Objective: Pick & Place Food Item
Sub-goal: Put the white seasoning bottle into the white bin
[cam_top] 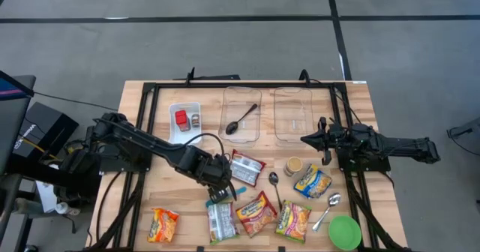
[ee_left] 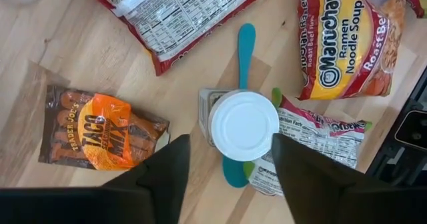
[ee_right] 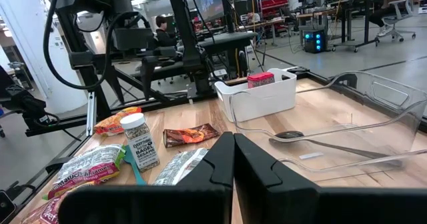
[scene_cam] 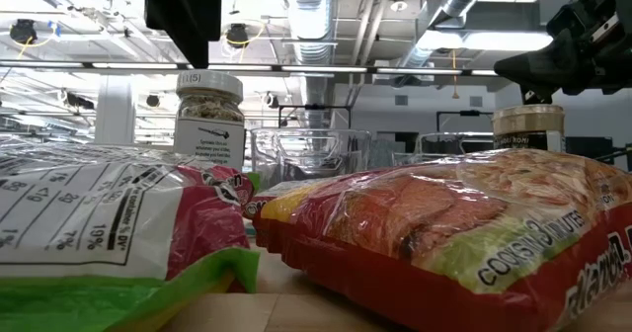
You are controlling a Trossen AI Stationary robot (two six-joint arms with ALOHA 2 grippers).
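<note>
Seasoning jar (ee_left: 243,125) with white lid stands upright beside the teal spatula (ee_left: 245,47), directly under the left gripper (ee_left: 230,167), whose fingers are apart on both sides, not touching. Descending off-centre could tip it. Right gripper (ee_right: 233,159) waits closed, well apart.

"Maruchan Ramen Noodle Soup" on ramen packet (ee_left: 347,41); seemingly "Taco Mix" on orange pouch (ee_left: 100,131).

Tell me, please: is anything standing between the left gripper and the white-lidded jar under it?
Nothing visible does. The left gripper hangs directly above the jar, fingers open, one on each side of its white lid, with no object between them. A teal spoon lies beside the jar's base, not over the jar.
</note>
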